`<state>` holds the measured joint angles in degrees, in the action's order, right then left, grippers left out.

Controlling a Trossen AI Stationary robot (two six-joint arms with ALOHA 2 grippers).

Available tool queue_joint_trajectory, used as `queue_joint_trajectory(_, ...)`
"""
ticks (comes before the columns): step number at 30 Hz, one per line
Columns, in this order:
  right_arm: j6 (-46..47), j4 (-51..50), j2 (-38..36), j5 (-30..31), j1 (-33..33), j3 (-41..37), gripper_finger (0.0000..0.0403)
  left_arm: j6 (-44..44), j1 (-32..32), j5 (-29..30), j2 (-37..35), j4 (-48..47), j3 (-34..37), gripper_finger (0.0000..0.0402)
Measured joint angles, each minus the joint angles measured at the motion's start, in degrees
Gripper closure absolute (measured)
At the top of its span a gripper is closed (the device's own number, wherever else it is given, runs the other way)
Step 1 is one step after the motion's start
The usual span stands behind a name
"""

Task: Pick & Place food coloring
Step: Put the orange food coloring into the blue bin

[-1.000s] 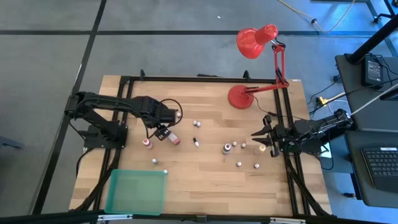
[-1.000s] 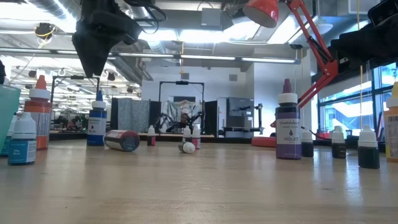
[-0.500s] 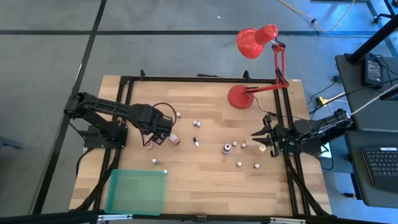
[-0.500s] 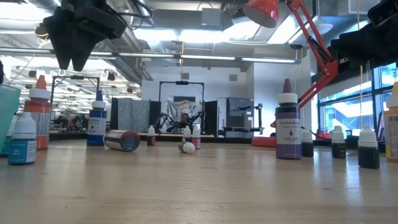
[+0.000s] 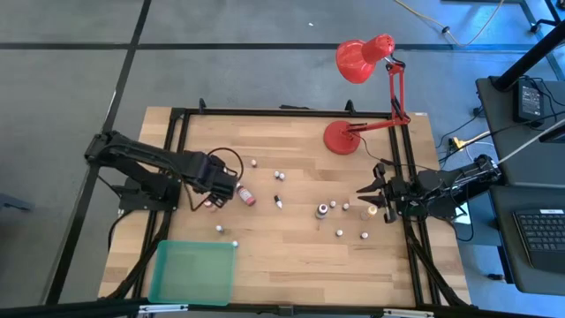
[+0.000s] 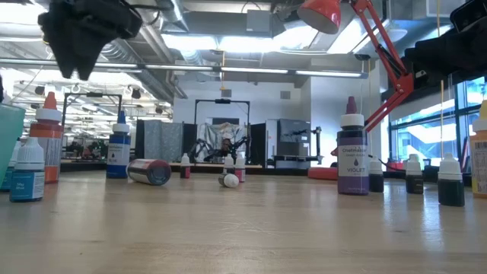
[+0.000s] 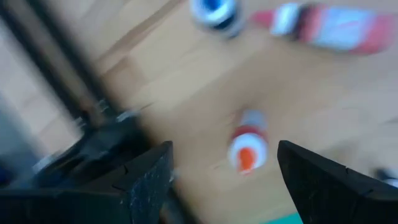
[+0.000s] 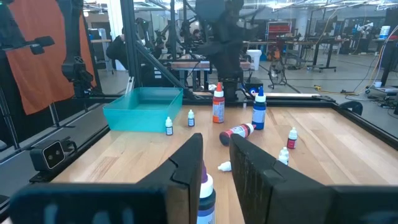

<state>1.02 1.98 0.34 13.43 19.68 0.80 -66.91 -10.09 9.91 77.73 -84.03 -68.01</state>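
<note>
The task looked barely begun: the green tray (image 5: pixel 193 272) held nothing, bottles of food coloring (image 5: pixel 322 210) lay scattered centre-table, the left gripper (image 7: pixel 224 171) hovered spread empty above an orange-capped bottle (image 7: pixel 247 148) at nine o'clock, and the right gripper (image 5: pixel 366 189) waited slightly open at three.

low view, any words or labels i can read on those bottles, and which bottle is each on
"VIOLET": on the purple bottle with the white collar, standing on the table.
A smaller line above "VIOLET" on that label: too small to read.
Blue-labelled small bottle: print too small to read.
Orange bottle, blue bottle and the lying red bottle: no readable text.
Dark bottles at far right: nothing legible.
</note>
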Motion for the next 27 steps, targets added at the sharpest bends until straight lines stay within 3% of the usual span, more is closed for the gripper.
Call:
queue_joint_trajectory(10, 0.0, 0.0, 0.0, 0.0, 0.0, 0.0, 0.0319, -3.6, -0.9, -3.2, -13.3, 15.4, 14.9, 0.0119)
queue_joint_trajectory(17, 0.0, 0.0, 0.0, 0.0, 0.0, 0.0, 0.0319, -2.4, -2.2, -7.5, -11.4, 20.0, 19.7, 0.0119)
queue_joint_trajectory(27, 0.0, 0.0, 0.0, 0.0, 0.0, 0.0, 0.0319, -0.7, -2.4, -7.0, -8.7, 19.8, 20.2, 0.0119)
